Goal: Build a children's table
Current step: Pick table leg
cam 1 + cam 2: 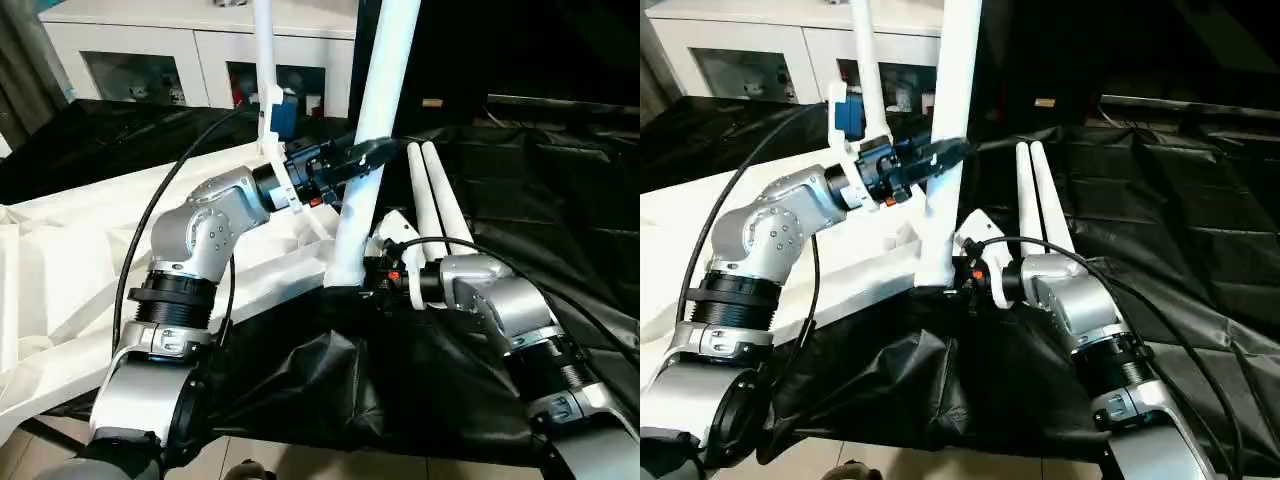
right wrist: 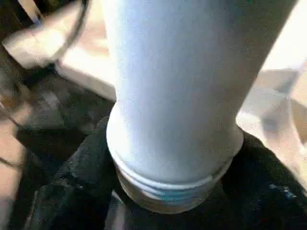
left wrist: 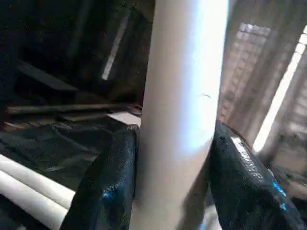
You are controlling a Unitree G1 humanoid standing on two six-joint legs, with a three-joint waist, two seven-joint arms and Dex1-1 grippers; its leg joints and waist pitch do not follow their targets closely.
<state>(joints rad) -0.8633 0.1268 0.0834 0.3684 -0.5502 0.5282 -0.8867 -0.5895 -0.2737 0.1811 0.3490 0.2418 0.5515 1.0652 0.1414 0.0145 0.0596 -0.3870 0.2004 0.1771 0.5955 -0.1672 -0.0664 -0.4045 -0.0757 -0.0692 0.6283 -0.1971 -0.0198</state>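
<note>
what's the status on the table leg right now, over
Left gripper clamped mid-leg. Right gripper holding upright leg at its threaded base, near tabletop corner. Two spare legs lying behind.

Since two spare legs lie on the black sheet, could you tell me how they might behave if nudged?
The spare legs look round and smooth, so they would probably roll. Being even in width, they would likely run straight rather than curve. The wrinkled black sheet may check them.

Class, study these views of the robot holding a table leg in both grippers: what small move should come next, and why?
Probably let go of the leg's base with the right gripper and move that gripper up, while the left keeps holding the leg: both the left gripper and the right gripper hold it upright, and its threaded end is still exposed.
</note>
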